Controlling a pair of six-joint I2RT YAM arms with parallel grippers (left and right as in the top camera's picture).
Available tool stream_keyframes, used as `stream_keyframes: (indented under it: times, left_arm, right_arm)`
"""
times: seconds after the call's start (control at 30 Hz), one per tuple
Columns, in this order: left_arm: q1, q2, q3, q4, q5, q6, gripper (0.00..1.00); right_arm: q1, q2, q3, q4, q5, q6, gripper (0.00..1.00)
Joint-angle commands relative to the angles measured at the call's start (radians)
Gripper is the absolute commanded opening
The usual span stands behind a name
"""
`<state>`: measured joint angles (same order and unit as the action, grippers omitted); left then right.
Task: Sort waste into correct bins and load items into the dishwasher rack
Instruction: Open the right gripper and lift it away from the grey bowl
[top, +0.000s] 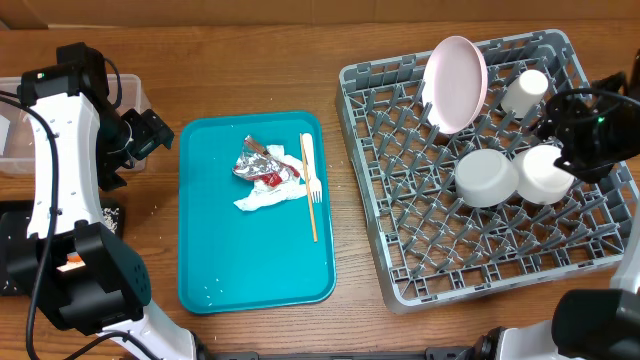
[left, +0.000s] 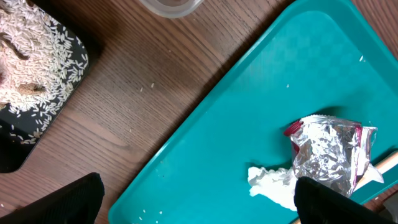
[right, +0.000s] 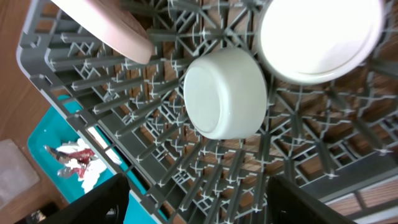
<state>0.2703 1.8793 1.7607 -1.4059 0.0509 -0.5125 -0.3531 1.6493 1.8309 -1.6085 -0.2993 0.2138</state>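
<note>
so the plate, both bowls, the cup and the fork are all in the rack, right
Not the fork: it lies on the teal tray, beside the foil wrapper, as the overhead view shows. The plate, both bowls and the cup are in the rack.

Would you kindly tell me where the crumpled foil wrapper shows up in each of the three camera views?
Overhead: the foil wrapper sits left of centre, on the upper half of the teal tray.
Left wrist: lower right, touching the white napkin.
Right wrist: small, at the lower left, beyond the rack corner.
Shared landmark: the teal tray, under the wrapper in every view.
</note>
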Motion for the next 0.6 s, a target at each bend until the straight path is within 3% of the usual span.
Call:
stream_keyframes:
  times: [0.0,0.13,0.27,0.33,0.57]
  left_arm:
    - [-0.002,-0.009,0.021,0.0,-0.005,0.019,1.0]
    - [-0.002,-0.009,0.021,-0.031,0.022,0.027,1.0]
    - [-0.009,-0.009,0.021,-0.025,0.185,0.19,1.0]
    - [-0.019,-0.009,0.021,-0.025,0.246,0.247,1.0]
    - [-0.117,-0.009,0.019,-0.024,0.255,0.265,0.98]
  right_arm:
    - [0.015,-0.063,0.044,-0.002,0.034,0.021,0.75]
    - [0.067,-0.096,0.044,0.005,0.033,0.023,0.75]
    - [0.17,-0.107,0.044,0.044,0.017,0.023,0.79]
    - [0.235,-0.105,0.039,0.097,-0.033,0.023,0.99]
    - [0.414,-0.081,0.039,0.261,-0.072,0.023,1.0]
